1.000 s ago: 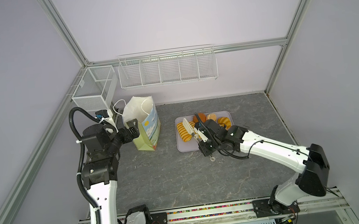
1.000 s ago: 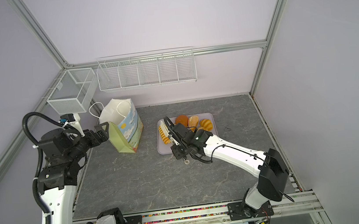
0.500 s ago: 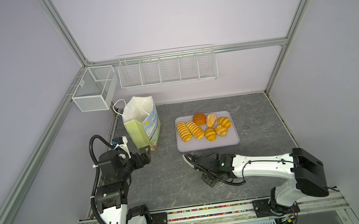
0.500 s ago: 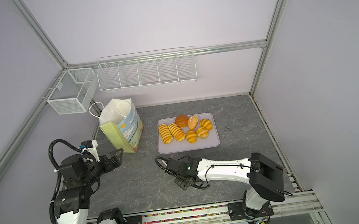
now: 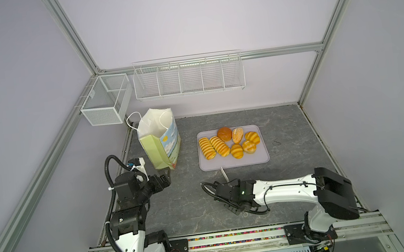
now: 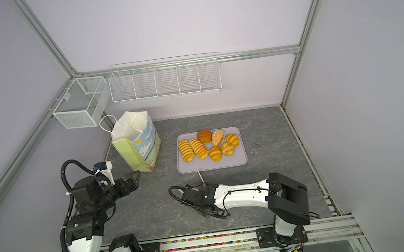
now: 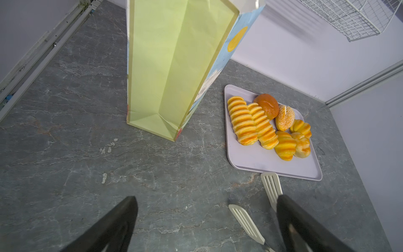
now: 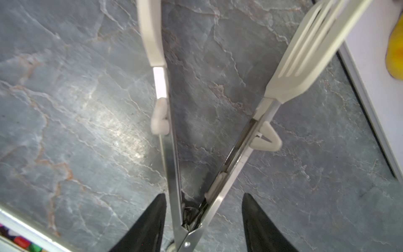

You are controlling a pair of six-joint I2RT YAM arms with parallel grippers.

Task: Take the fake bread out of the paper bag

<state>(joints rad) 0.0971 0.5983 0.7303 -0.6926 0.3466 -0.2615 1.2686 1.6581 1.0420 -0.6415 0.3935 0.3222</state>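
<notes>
Bare surface (image 5: 179, 206) rings the tray (image 5: 259, 157) of bread (image 5: 220, 145); the bag (image 5: 158, 147) stands beside it, its bottom hidden. Left fingers (image 7: 117, 224) gape empty; right fingers (image 8: 148, 224) stand apart around tongs (image 8: 283, 87).

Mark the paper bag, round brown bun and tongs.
paper bag (image 5: 154, 151): in a top view, green side panel.
round brown bun (image 5: 224, 134): in a top view, domed top.
tongs (image 8: 285, 87): right wrist view, slotted head.

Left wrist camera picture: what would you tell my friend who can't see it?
A tall paper bag stands upright on a grey table, pale green side facing us. Beside it, a tray holds seven fake bread pieces, with white tongs close by. The left pincer is open.
</notes>
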